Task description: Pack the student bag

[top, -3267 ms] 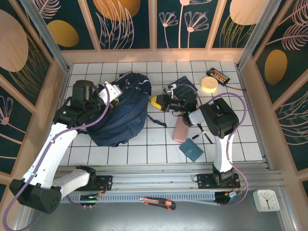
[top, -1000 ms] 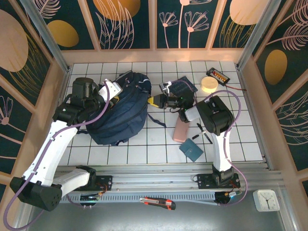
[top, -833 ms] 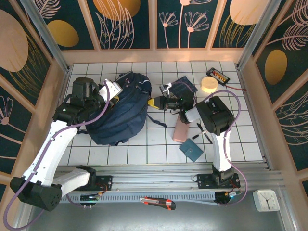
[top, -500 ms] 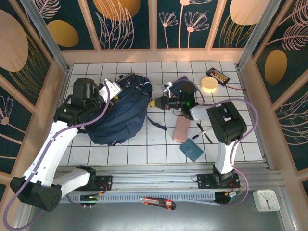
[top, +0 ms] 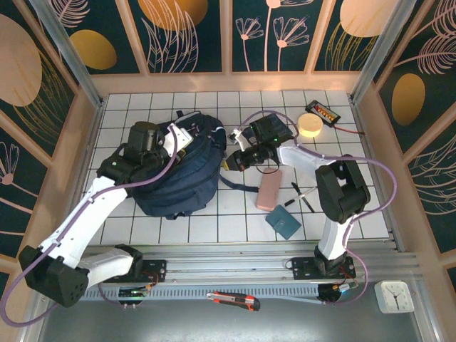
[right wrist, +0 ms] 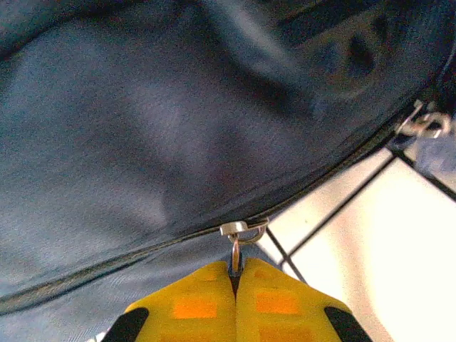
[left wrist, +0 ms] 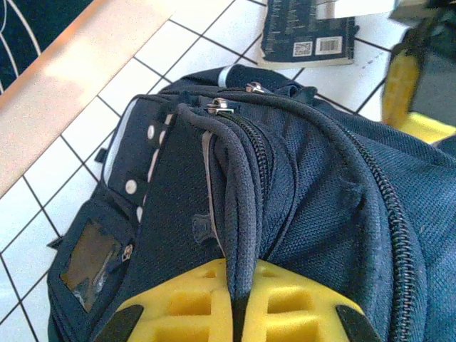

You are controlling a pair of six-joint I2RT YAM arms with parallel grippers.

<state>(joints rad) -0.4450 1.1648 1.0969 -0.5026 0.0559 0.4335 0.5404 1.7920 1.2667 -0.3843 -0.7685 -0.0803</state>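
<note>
Jaws of right gripper (right wrist: 235, 279) are closed on zipper pull (right wrist: 241, 231) at right edge of student bag (top: 178, 182), which lies to their left. Left gripper (left wrist: 239, 313) is pinched shut on carry loop (left wrist: 231, 178).

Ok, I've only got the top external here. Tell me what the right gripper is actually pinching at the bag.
Observer: In the right wrist view, the right gripper is shut on a metal zip pull of the student bag.
Operator: Now give me the left side.
Observer: The left gripper is shut on the bag's padded handle strap.
Operator: Report the zips up top.
Observer: Two sliders sit close together near the strap's far end. Those zips look closed as far as the left wrist view shows.
</note>
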